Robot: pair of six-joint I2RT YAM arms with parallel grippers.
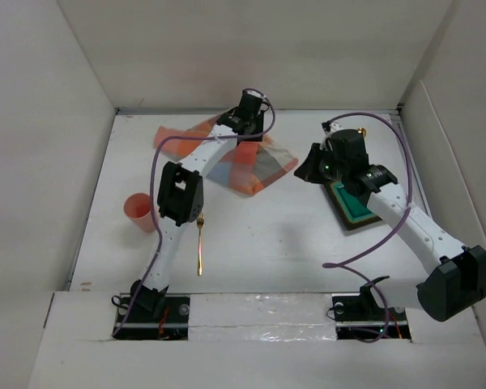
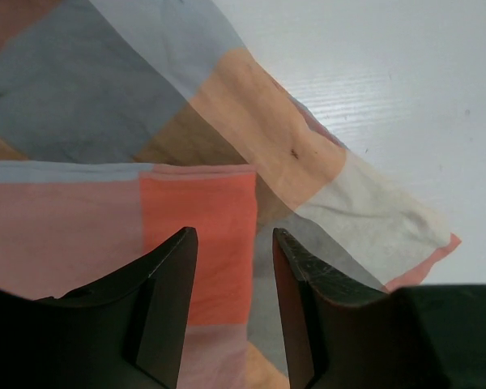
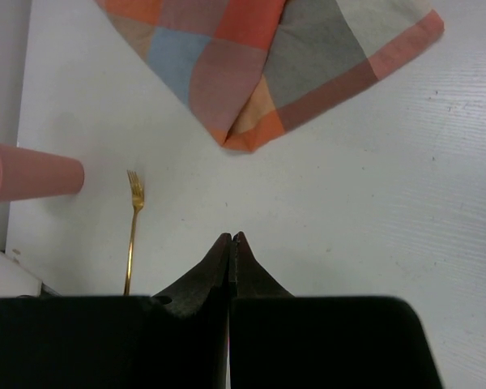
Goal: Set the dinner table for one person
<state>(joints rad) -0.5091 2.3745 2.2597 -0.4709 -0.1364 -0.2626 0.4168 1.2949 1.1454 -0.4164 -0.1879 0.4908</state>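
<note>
Across the top view I see the broad, matte white rectangular worktop (image 1: 275, 231), faintly grained; left tool (image 2: 233, 235) released, right tool (image 3: 232, 237) clenched empty.

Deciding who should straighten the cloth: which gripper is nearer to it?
Left. The left gripper is directly over the cloth, open; the right gripper, shut, is off the cloth's right corner, over the table.

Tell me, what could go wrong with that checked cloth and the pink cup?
1. The left tool hangs open over the folded orange-and-grey checked cloth; closing there, it might pinch only the top layer and drag the cloth into a bunch.
2. The left arm's elbow sits close to the pink plastic cup and the thin gold metal fork; pulling back could knock them.
</note>
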